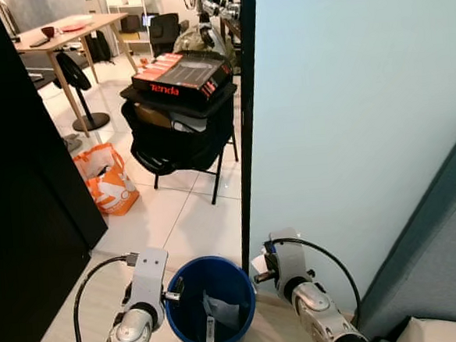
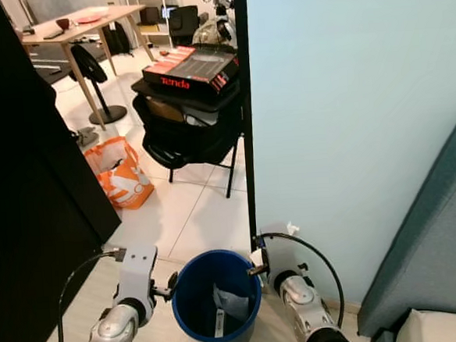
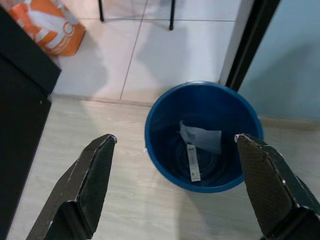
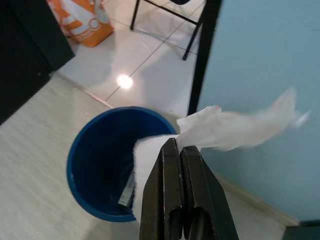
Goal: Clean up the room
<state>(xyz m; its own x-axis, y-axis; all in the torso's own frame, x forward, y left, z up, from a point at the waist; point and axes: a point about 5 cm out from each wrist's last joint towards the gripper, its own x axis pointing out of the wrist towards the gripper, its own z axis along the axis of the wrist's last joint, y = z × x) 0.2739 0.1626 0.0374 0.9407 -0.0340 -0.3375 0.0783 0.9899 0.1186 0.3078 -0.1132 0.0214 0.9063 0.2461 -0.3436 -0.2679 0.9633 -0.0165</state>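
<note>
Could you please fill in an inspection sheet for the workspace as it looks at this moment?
Surface: pale wood-look floor meeting white tiles.
Job's things: blue bin on the floor, holding a crumpled paper and a small strip; white tissue above its rim.
Clutter: orange bag on the tiles; Tenda box atop a loaded black chair.
Grippers: left gripper open, above the bin; right gripper shut on the tissue.
Cables: black cable looping at each wrist.
Surroundings: pale blue wall, black cabinet, wooden table behind.
</note>
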